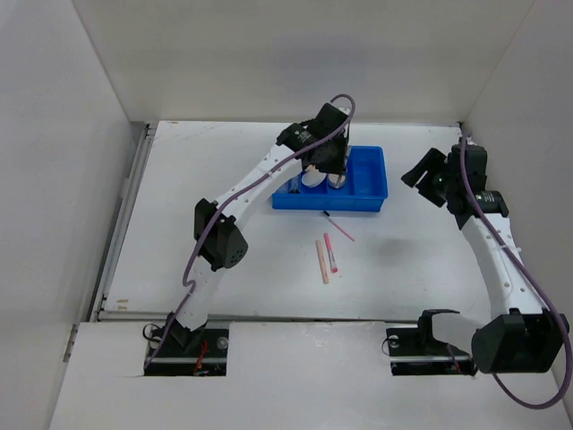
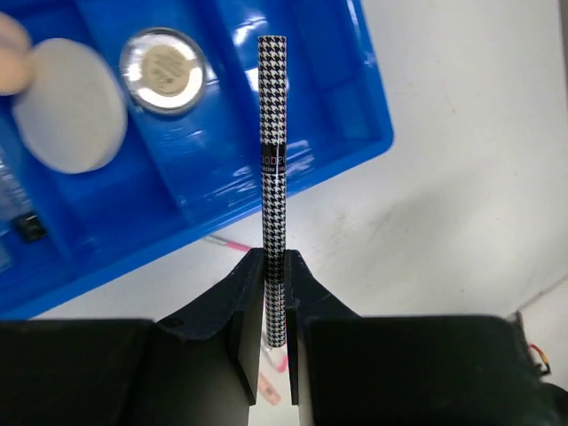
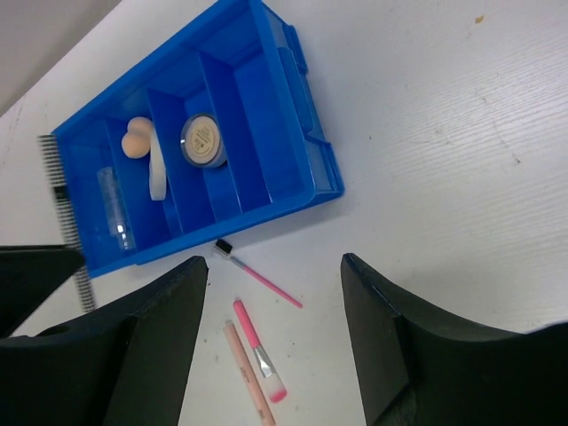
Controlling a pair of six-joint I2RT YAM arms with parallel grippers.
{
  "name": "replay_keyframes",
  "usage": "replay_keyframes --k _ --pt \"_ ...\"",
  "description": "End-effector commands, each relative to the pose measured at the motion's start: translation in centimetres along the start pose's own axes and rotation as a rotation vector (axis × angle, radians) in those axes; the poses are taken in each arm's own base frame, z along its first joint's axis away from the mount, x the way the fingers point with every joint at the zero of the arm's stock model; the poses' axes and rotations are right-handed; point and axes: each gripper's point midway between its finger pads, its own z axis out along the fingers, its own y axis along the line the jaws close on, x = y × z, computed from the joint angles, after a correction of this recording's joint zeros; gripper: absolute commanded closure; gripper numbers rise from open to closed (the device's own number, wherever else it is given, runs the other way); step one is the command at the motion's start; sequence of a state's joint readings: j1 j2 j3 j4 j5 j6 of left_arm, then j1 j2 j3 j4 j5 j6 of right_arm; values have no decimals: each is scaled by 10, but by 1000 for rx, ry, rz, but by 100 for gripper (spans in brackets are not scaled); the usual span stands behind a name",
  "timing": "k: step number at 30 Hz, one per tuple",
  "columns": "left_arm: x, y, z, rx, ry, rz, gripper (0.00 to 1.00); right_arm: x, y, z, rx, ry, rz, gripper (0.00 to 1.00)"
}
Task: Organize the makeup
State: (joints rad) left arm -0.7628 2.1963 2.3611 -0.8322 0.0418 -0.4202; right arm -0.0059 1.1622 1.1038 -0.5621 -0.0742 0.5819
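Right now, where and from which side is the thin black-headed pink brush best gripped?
Grip the thin pink brush at mid-handle, from straight above, squeezing across its length. It lies flat and alone on the table. Its black head sits near the wall of the blue tray, so that end likely leaves less room.

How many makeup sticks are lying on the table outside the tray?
3: a thin pink brush nearest the tray, then a pink brush and a peach pencil side by side. Others may be hidden.
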Motion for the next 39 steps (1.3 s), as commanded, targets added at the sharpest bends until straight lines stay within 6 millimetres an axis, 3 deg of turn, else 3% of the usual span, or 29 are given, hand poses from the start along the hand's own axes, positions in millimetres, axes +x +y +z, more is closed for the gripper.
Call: replay_keyframes --k 1,2,6,12,18,24,30,32,36,37,39 --pt "-24 -37 -7 200 -54 -15 100 -13 2 -17 -1 -73 4 32" --pt "-27 -44 -9 230 -61 -28 100 -11 1 -18 -1 -73 4 32" --pt "-27 -63 18 338 -52 -70 100 -10 2 -27 -10 -85 12 32" --pt "-49 -85 44 438 -120 -209 100 -5 -3 -33 1 -86 13 32" --pt "-60 -76 93 426 -168 -396 100 -1 -8 -41 13 -87 14 32" --pt "-72 -66 101 380 -237 -444 100 0 -12 -50 30 -100 5 31" --pt "-64 -52 118 309 -238 -461 97 0 -14 -53 38 -106 5 31" --pt "-55 -49 130 302 -213 -470 91 1 -13 -54 30 -100 5 31" --pt "-50 -48 135 302 -198 -478 55 3 -14 -54 36 -93 -4 31" --pt "-50 -48 135 302 -198 -478 39 3 -14 -54 36 -93 -4 31" --pt "-51 -46 134 315 -186 -479 30 3 -14 -54 36 -93 -4 30"
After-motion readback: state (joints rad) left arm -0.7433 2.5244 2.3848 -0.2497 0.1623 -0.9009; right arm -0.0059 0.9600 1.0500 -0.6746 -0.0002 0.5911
